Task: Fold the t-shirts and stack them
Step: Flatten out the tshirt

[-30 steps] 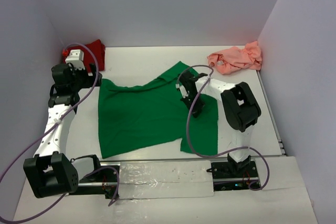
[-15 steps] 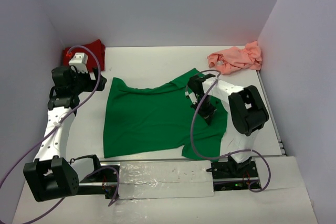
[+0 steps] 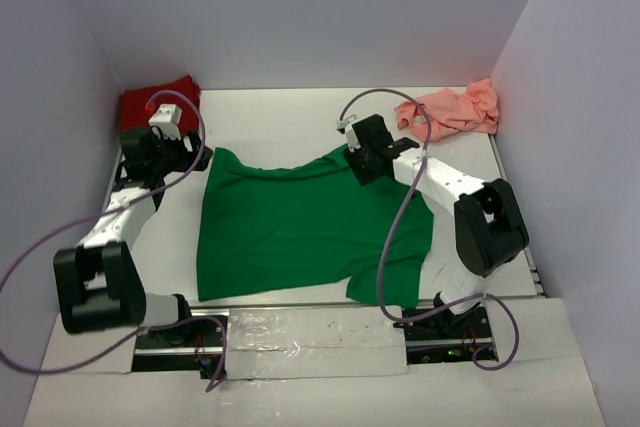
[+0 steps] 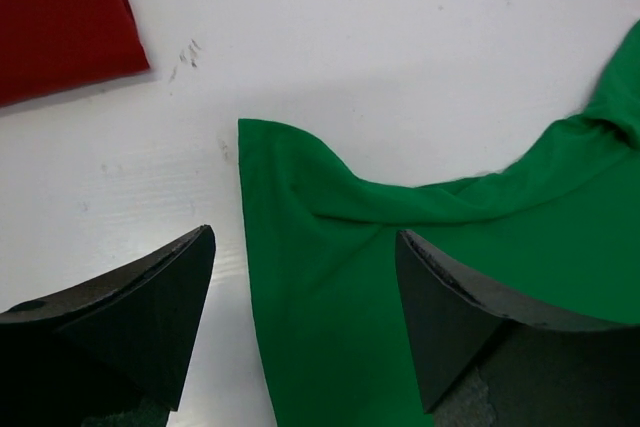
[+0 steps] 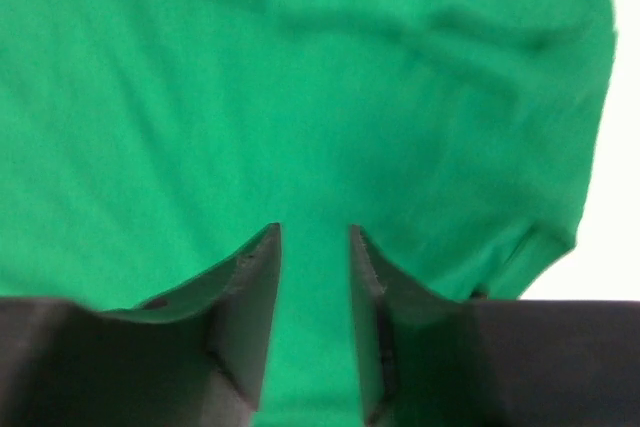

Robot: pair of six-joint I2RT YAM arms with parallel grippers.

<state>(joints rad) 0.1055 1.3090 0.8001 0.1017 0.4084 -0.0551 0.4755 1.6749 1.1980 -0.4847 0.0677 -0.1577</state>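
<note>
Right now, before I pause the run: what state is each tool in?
Left tool: open, empty, over a corner of the green t-shirt.
Right tool: slightly open, gripping nothing visible.

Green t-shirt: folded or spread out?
Spread out. The green t-shirt lies flat and wide across the table, a little wrinkled, with no neat fold made in it.

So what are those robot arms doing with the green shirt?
Two robot arms are working on the green t-shirt, spread flat on the table. The left gripper hangs open over its far left corner; the right gripper, jaws slightly apart, is above its far right side. The dark red t-shirt and the crumpled pink t-shirt wait at the back corners.
</note>
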